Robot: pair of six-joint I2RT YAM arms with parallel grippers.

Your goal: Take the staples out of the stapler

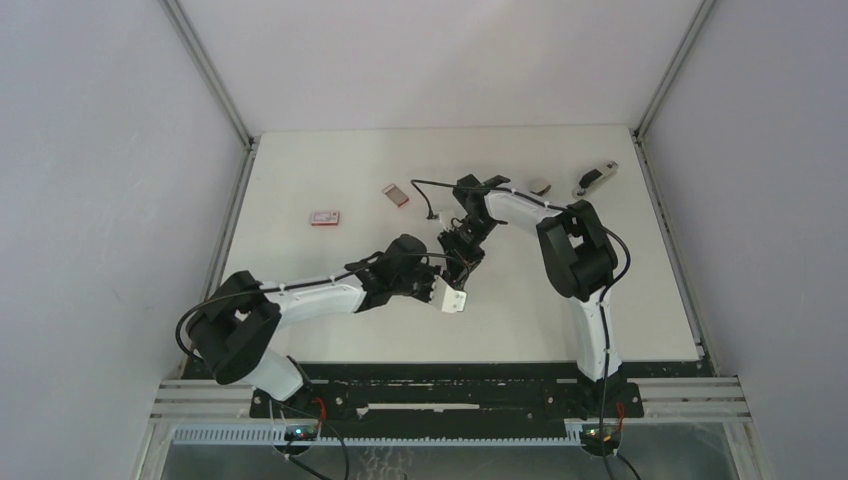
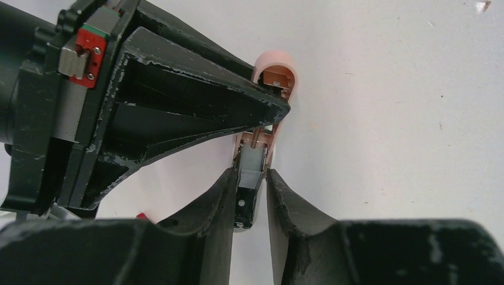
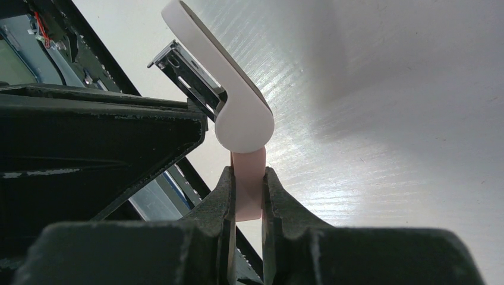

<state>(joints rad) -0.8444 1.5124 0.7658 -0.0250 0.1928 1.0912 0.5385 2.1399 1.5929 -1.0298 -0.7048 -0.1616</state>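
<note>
Pink stapler [image 3: 246, 190] clamped by base in right tool [image 3: 245, 178], lid [image 3: 208, 53] open for access. Left tool [image 2: 249, 178] is closing on metal magazine [image 2: 250, 163] between fingers, likely to draw it out. Staples unseen, presumably inside.

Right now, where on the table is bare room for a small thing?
Free: near right, between the right arm and the right edge of the table; near middle, between it and the left arm. Crowded: the centre, where both jaws are at the stapler, and far left by the red-and-white boxes.
</note>
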